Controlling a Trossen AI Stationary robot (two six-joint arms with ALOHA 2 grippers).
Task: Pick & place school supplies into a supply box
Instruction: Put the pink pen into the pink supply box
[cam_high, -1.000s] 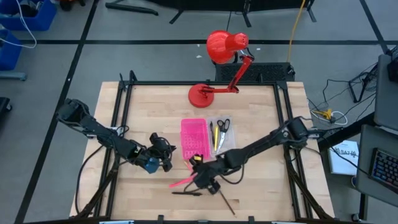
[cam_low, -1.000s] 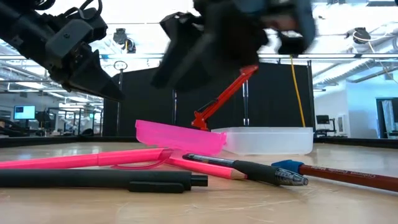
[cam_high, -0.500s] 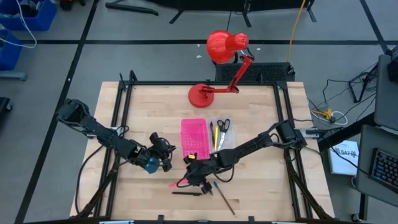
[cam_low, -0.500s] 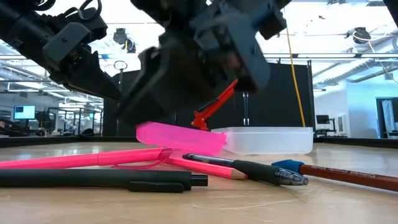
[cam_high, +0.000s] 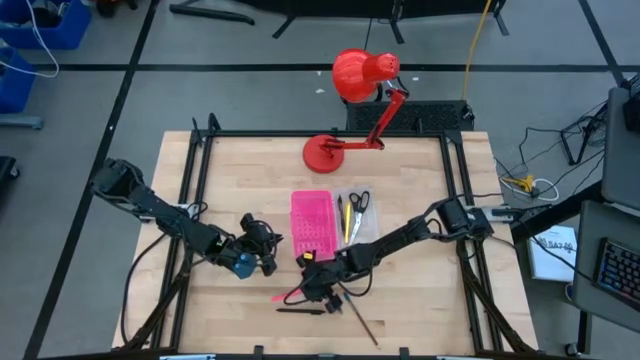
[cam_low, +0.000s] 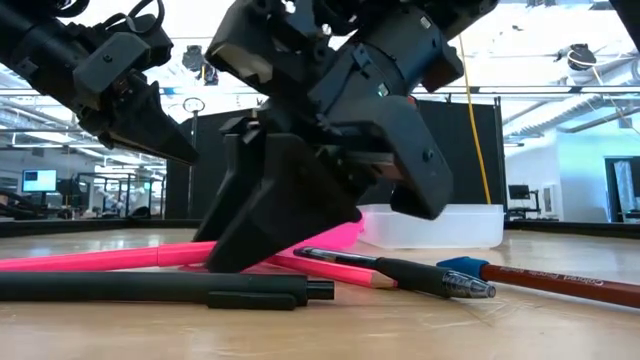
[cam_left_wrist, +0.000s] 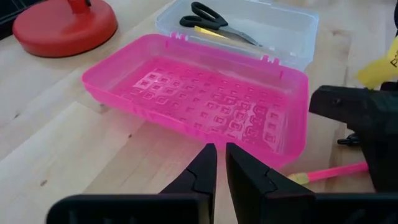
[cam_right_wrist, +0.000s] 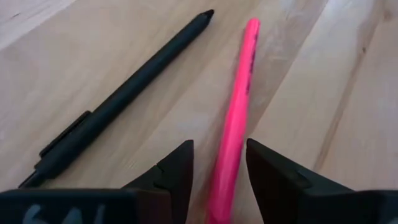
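A pink pen (cam_right_wrist: 239, 93) lies on the table beside a black pen (cam_right_wrist: 124, 93). My right gripper (cam_right_wrist: 219, 168) is low over the pink pen, open, one finger on each side of it with room left. Around it lie a black-gripped pen (cam_low: 400, 270) and a blue-tipped red pencil (cam_low: 550, 280). The supply box lies open, its pink half (cam_high: 311, 222) beside its clear half (cam_high: 360, 218), which holds scissors (cam_left_wrist: 214, 18) and pencils. My left gripper (cam_left_wrist: 221, 155) hovers shut by the pink half's near corner, with nothing in it.
A red desk lamp stands with its base (cam_high: 325, 152) at the far side of the table. A brown pencil (cam_high: 362, 322) lies near the front edge. Bare wood shows to the right of the box. The two arms are close together at the table's middle.
My right gripper has come down onto the pens near the front of the table and shifted a little toward the table's left, ending astride the pink pen. The pens and the box lie as before.
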